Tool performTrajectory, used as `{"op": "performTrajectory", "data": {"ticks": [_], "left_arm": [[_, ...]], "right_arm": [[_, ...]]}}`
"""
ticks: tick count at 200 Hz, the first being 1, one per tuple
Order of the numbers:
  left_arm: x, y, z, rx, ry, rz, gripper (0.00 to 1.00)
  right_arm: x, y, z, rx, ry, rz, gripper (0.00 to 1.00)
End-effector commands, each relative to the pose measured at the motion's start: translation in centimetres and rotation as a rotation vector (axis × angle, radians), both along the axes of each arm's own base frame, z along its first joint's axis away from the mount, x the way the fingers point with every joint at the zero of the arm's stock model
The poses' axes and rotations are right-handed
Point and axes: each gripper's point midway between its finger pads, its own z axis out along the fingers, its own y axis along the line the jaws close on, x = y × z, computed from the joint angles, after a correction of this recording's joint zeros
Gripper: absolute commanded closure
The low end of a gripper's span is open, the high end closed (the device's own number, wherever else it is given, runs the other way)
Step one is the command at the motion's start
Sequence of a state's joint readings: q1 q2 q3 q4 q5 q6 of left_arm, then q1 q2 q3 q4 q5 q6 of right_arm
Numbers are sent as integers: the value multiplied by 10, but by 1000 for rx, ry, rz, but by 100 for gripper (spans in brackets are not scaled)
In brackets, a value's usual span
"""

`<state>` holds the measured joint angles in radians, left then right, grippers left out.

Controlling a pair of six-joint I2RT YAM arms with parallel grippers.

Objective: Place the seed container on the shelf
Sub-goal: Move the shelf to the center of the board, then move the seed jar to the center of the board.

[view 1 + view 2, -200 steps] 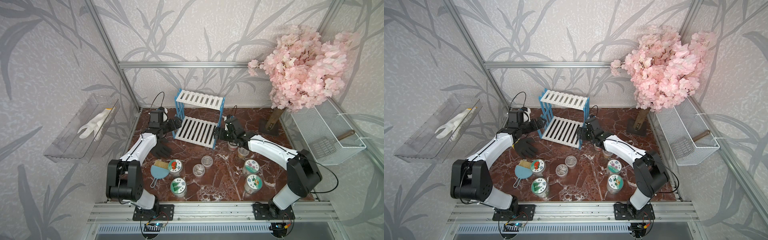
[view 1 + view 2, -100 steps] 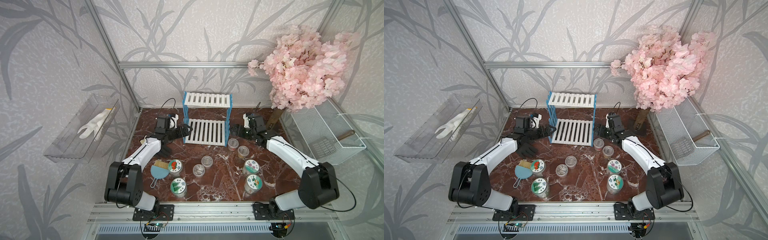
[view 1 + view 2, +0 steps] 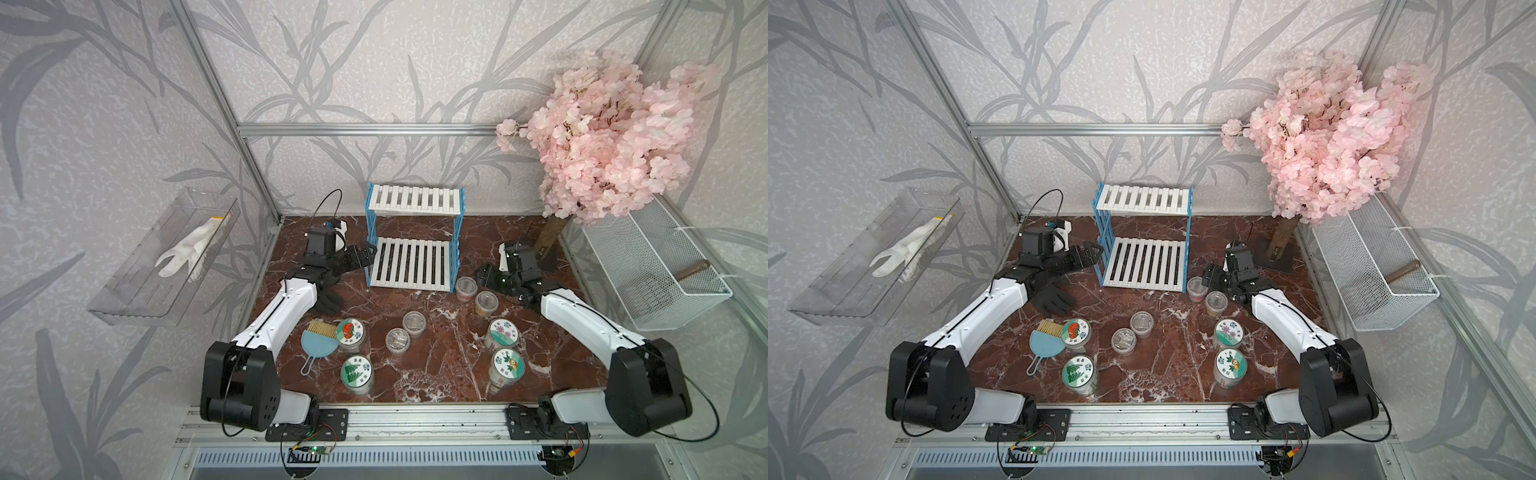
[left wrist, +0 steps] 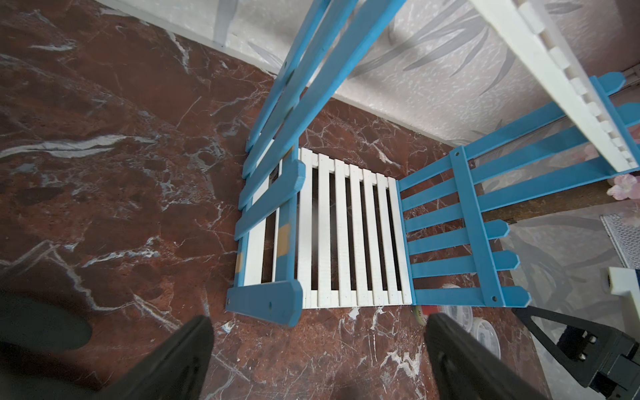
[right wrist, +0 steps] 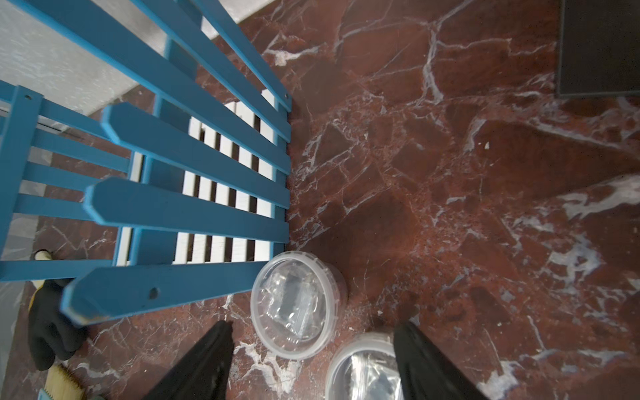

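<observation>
Upright, lid up, axis vertical: seed container (image 5: 294, 304) on the marble (image 5: 450, 207), just beside the right front foot of the shelf (image 3: 409, 285). Shelf's long axis side to side, open front toward the arms. Counted: four clear seed containers, four picture-lidded jars (image 3: 350, 331), one shelf, one black glove (image 3: 1054, 297). Sits just ahead of the right gripper (image 5: 313, 325), spread wide, gripping nothing; second seed container (image 5: 360, 370) partly behind one fingertip. Left gripper (image 4: 318, 320) spread too, empty.
</observation>
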<state>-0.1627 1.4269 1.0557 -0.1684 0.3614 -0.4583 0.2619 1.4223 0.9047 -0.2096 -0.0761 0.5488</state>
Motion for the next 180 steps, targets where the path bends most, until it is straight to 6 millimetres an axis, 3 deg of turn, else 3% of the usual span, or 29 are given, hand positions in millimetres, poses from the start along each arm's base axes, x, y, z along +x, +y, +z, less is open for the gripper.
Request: {"op": "performTrajectory", "data": {"ticks": [1,28,76,130,180], "left_arm": [[13,0,-1,28,22,-3,4],[20,-4,-8,32,44,-19,8],[28,0,-25,90,85,-26,15],[29,-12,-36,86,116,-94,30],[25,-22,-42,88,133,-126,33]], "right_arm": [[20,-3,-7,-45,33,-18,24],[39,4,-14,-36,60,4,25],[49,9,-58,-44,226,40,26],[30,22,-78,-35,327,151,32],[-2,32,-83,-30,387,256,32]]}}
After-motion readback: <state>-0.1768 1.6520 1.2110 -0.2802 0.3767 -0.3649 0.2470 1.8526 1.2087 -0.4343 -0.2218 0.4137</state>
